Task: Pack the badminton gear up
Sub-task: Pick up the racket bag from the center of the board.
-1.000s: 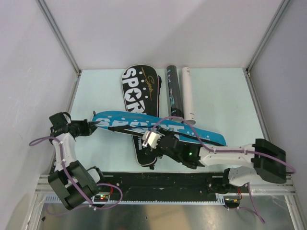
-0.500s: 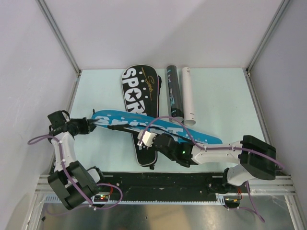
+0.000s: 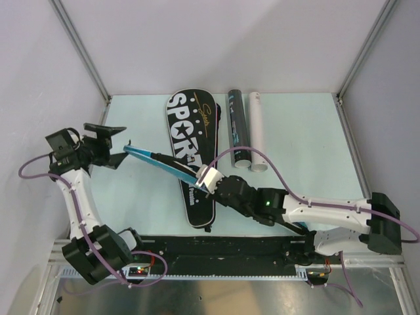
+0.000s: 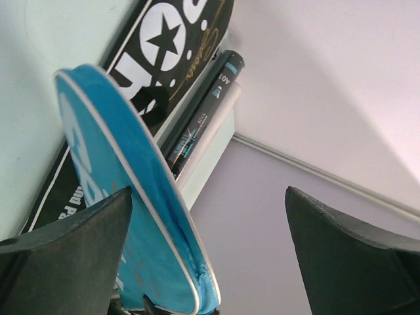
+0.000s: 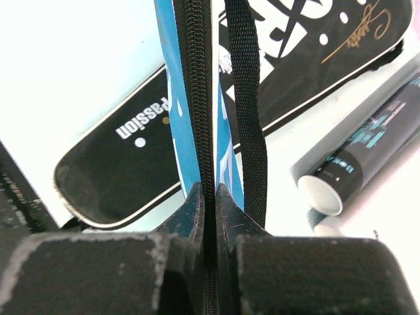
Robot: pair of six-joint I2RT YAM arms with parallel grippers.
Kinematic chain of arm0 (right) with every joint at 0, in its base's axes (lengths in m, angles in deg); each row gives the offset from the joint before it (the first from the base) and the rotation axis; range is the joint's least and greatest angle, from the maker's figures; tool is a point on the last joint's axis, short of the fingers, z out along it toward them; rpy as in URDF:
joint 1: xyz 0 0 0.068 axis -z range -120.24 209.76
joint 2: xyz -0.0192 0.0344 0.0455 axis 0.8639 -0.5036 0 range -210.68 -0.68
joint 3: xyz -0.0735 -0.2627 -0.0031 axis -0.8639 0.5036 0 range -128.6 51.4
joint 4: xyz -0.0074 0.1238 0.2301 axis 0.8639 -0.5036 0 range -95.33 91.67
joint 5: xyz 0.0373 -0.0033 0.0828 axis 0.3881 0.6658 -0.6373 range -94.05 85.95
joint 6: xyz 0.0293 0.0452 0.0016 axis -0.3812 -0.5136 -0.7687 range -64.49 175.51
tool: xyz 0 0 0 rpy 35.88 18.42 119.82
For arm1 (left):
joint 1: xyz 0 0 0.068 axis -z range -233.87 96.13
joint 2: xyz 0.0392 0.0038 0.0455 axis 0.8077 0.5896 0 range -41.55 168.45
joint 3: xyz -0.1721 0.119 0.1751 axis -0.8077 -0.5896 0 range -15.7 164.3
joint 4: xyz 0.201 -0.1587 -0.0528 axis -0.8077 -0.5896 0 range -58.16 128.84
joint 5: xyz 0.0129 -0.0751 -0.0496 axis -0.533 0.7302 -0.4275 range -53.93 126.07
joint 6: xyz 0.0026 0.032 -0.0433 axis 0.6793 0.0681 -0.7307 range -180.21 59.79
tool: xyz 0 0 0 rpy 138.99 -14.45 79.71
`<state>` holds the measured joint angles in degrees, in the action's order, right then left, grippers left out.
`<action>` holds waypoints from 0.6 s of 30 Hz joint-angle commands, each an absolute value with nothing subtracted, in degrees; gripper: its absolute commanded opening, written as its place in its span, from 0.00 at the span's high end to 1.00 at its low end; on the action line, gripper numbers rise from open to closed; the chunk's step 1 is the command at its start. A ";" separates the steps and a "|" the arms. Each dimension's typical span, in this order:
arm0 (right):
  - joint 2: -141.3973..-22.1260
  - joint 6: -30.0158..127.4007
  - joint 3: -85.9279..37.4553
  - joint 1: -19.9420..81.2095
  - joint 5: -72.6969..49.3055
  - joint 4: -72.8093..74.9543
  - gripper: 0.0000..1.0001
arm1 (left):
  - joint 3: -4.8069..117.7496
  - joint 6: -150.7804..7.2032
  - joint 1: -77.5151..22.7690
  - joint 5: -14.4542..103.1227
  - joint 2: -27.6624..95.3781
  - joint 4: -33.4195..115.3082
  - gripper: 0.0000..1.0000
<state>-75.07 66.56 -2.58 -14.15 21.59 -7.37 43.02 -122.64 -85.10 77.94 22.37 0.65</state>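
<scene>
Blue cover (image 3: 161, 164) on edge, long axis seemingly up-left

Bright, even light, with soft, faint shadows. The pale flat worktop (image 5: 59, 72) looks washed out in the right wrist view.

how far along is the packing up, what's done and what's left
Looks done: the black cover, black tube and white tube lie side by side at the back, nothing loose around them. In hand: the right hand pinches the blue cover by its zipper edge, while the left hand stands open at its far end. Left: probably laying that cover with the rest.
</scene>
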 commanded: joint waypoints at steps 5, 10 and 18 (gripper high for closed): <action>-71.43 49.39 -13.18 -9.64 13.57 -17.25 1.00 | 52.73 -111.73 -83.26 82.17 20.78 0.75 0.00; -70.95 44.38 -17.63 -5.48 8.38 -18.02 1.00 | 56.68 -106.31 -81.33 80.91 18.45 0.75 0.00; -74.82 32.25 -26.39 5.78 -2.62 -15.80 1.00 | 60.70 -102.29 -80.22 78.66 16.45 1.30 0.00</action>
